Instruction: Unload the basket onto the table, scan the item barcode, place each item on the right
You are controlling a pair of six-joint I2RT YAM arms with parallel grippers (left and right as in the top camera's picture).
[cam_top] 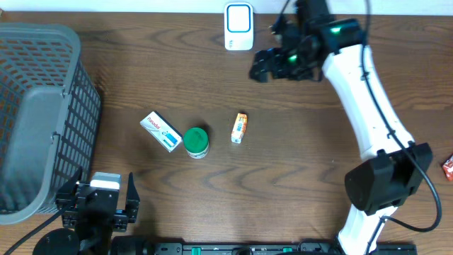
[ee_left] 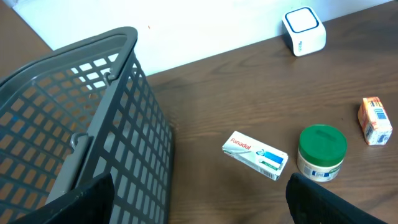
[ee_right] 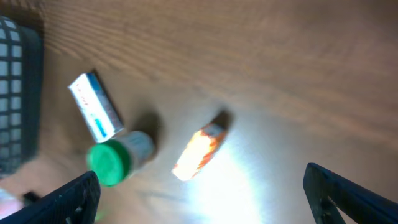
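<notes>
Grey basket (cam_top: 79, 120): far left of counter (cam_top: 297, 142).
Left fingers (ee_left: 93, 202): apart, empty, front edge beside basket.
Panadol box (cam_top: 160, 131): flat, mid-counter.
Green-lidded jar (cam_top: 196, 141): upright, just right of box.
Orange carton (cam_top: 240, 128): lying right of jar, apart.
White scanner (cam_top: 239, 27): back edge.
Right fingers (ee_right: 354, 199): apart, empty, near scanner.

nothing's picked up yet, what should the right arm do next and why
Probably lower the open, empty right gripper onto the orange box, the item lying nearest it. All the items lie on the table, and none is at the white scanner yet.
</notes>
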